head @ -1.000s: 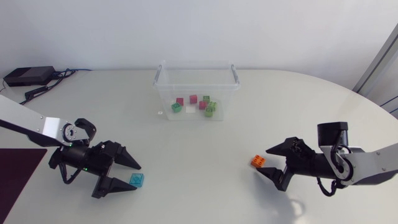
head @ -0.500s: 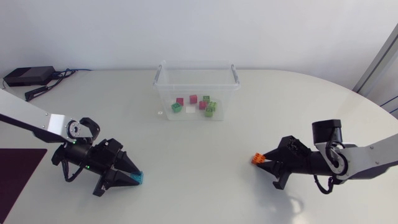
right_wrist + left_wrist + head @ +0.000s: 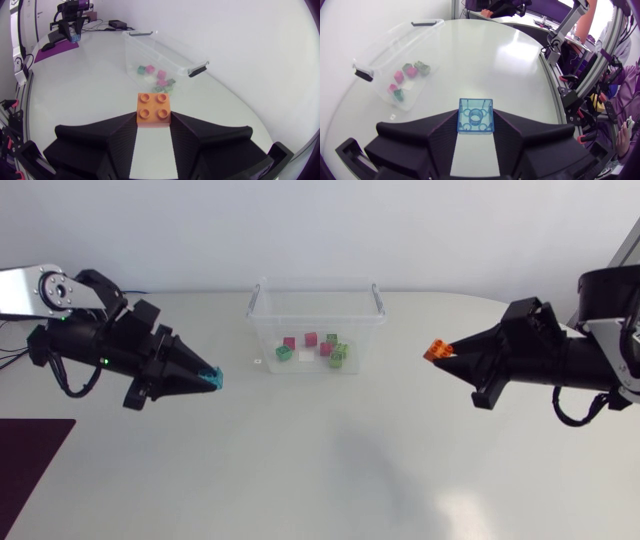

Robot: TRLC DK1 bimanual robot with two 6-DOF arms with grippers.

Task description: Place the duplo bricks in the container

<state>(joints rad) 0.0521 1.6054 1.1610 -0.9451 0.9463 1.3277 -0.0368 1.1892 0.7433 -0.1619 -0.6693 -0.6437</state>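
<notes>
Mat (image 3: 30,470) and box (image 3: 118,23) (cabled) lie left of container (image 3: 365,345).

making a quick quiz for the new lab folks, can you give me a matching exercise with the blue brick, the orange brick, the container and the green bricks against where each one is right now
Things:
1. blue brick
2. orange brick
3. container
4. green bricks

Places:
A. held in the right gripper
B. standing on the table
C. held in the left gripper
D. inside the container

Pairs: 1-C, 2-A, 3-B, 4-D
</notes>
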